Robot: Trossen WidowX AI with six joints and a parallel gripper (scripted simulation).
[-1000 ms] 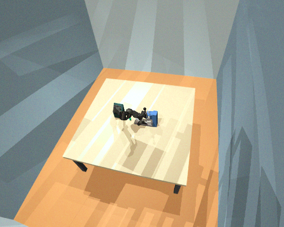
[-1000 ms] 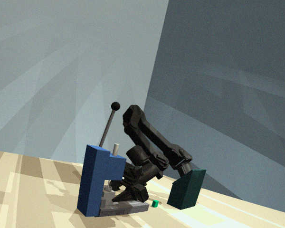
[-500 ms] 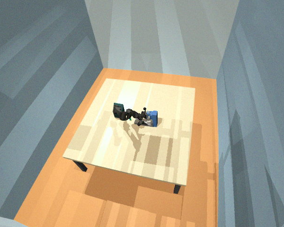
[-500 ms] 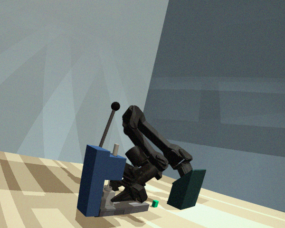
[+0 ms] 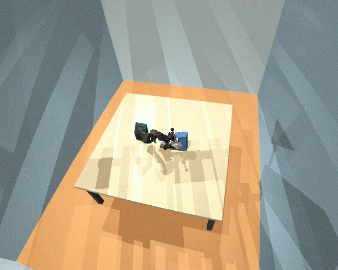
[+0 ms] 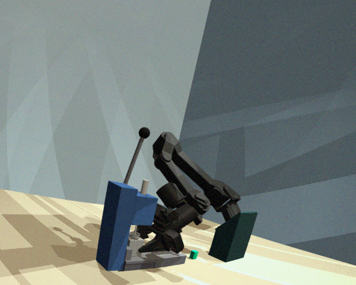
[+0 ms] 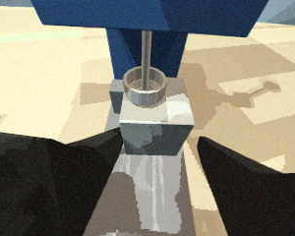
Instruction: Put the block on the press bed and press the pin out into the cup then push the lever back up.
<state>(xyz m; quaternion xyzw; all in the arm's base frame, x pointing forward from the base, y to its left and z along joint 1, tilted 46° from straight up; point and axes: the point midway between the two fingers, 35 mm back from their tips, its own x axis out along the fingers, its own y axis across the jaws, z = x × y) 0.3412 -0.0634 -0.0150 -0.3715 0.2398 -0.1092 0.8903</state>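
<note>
In the wrist view, the grey block (image 6: 136, 244) (image 7: 156, 140) is seen at centre on the press bed (image 6: 169, 260) (image 7: 157, 197), its round collar (image 7: 145, 95) entered by the punch (image 6: 136, 229) (image 7: 146, 56). The tool (image 6: 143, 240) (image 7: 161, 137) is spread, nothing gripped. The lever (image 6: 133, 161) is raised, left of centre in the exterior view. Pin alignment cannot be told.

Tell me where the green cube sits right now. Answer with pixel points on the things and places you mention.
In the exterior view, the green cube (image 5: 155, 142) (image 6: 193, 254) rests on the table between the gray press base (image 6: 172, 259) and the dark green arm stand (image 6: 235, 242).
</note>
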